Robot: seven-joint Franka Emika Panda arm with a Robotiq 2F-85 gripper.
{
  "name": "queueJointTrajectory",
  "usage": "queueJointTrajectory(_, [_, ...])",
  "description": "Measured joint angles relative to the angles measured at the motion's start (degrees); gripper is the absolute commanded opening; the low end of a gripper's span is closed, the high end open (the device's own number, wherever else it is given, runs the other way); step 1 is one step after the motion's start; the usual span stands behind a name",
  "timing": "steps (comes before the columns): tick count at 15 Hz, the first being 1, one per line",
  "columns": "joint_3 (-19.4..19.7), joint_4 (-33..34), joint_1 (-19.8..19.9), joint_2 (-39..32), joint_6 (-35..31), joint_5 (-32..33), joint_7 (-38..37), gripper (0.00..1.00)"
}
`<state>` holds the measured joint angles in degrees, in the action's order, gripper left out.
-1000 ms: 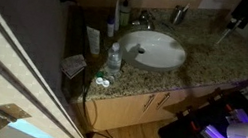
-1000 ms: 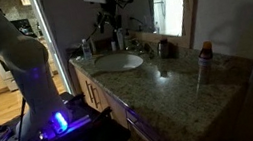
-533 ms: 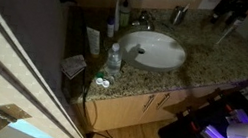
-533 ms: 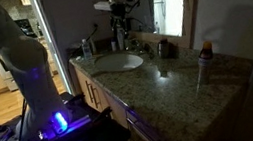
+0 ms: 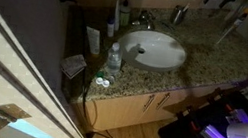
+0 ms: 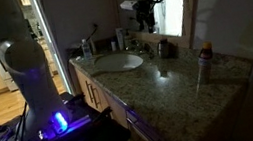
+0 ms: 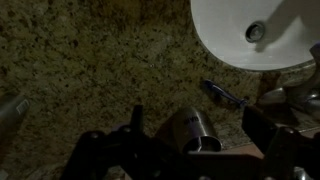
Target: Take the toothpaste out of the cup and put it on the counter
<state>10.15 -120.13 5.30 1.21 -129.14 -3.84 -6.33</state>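
Dim bathroom, 3 views. 1 counter [image 7: 80, 60], speckled brown-beige granite, seen in wrist view & in both exterior views [image 5: 207, 55] [image 6: 174, 86]. 1 white oval sink basin [image 7: 240, 30] set into it, drain visible at top right of wrist view. Light wooden cabinets [image 5: 143, 105] under the counter.

1 cup [image 7: 196, 133]: small, dark grey, metallic sheen, cylinder shape. It stands on the granite near the sink rim, at the lower centre of the wrist view, directly below the gripper [image 7: 193, 115]. Cup's inside is too dark to read, so toothpaste can't be made out. Cup is also visible in the exterior views.

1 gripper w/ 2 dark fingers [image 7: 135, 122], spread wide apart, one on each side of the cup, not touching it; nothing held. In an exterior view the gripper [image 6: 146, 15] hangs above the back of the counter, beyond the sink.

1 slim dark-blue item [image 7: 222, 95] lies flat on the granite between cup & sink; can't tell what it is.

1 clear bottle [image 5: 114, 57] stands at the counter's front edge. 1 orange-topped bottle [image 6: 204, 62] stands well apart from the sink.
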Motion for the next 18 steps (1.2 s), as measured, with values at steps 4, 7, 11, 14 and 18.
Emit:
queueJointTrajectory(4, [-0.1, 1.0, 0.2, -3.6, -3.6, 3.4, -7.5, 1.00])
queueJointTrajectory(7, [0.0, 5.8, 0.5, -10.5, -9.1, 1.7, -13.0, 1.00])
queueJointTrajectory(11, [0.0, 13.6, 0.5, -19.0, -11.8, -0.9, -17.0, 1.00])
queueJointTrajectory(14, [0.0, 15.7, 0.5, -20.9, -11.8, -1.0, -17.8, 1.00])
queueJointTrajectory(18, [0.0, 15.8, 0.4, -21.6, -13.4, -1.0, -19.0, 1.00])
